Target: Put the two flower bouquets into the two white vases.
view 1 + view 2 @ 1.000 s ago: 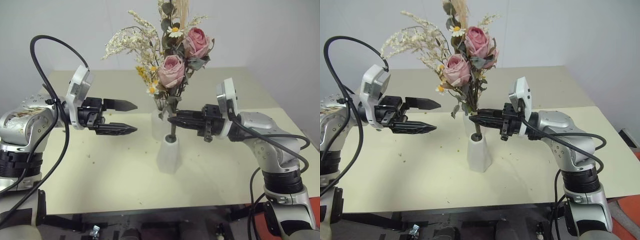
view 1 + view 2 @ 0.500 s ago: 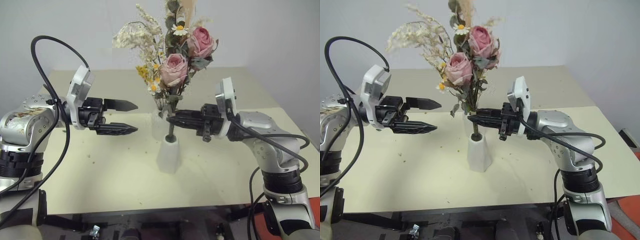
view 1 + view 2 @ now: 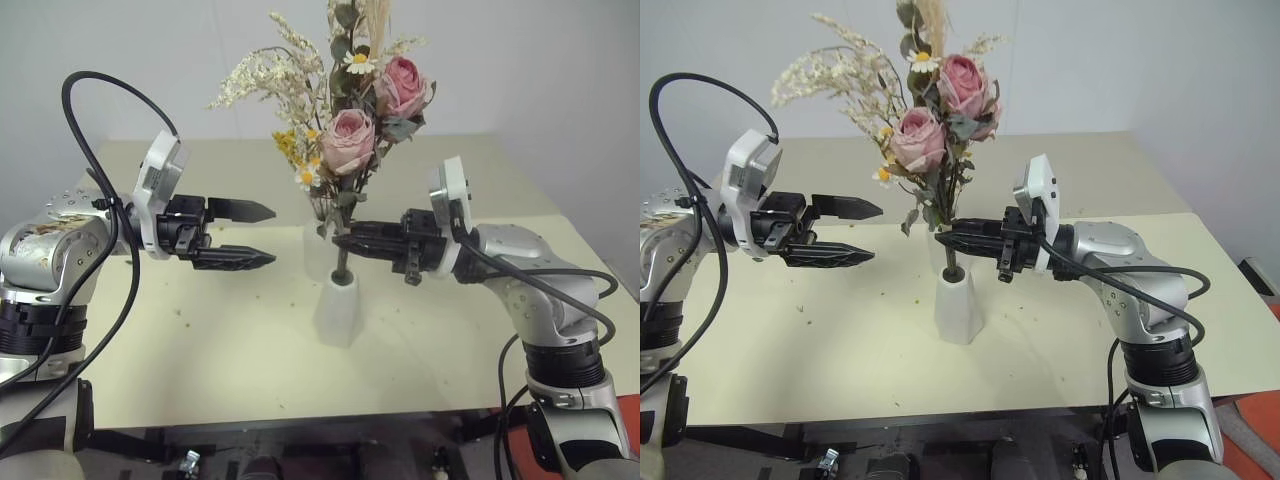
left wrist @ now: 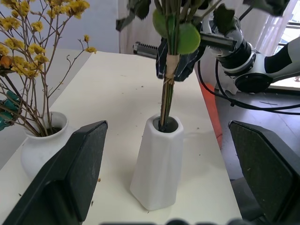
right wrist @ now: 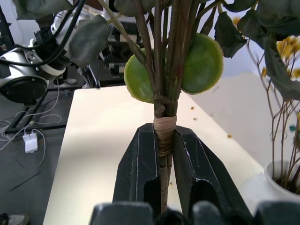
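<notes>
You see the tapered white vase point(image 3: 337, 310) standing upright near the middle of the counter point(image 3: 220, 350), and you can take it as the landmark. The pink rose bouquet point(image 3: 365, 110) rises straight above this vase, and the bottom end of its dark stem is already inside the vase mouth, as the left wrist view shows. Your right pincer point(image 3: 343, 241) is just above the vase mouth, pointing level toward your left side, and its two black fingers point(image 5: 140, 164) are clenched on the bouquet stem at the tan wrapping, so it is grasping the rose bouquet. Just behind the tapered vase stands the rounded white vase point(image 4: 42, 147), and it carries the yellow dried bouquet point(image 4: 28, 42), whose thin stems go down into its neck. Your left pincer point(image 3: 262, 235) hangs to the left of the tapered vase, well apart from it and above the counter, with the tips pointing toward the vase. Its fingers are spread and released, and they hold nothing. Some small crumbs point(image 3: 180, 312) lie on the counter to the left of the vase.
</notes>
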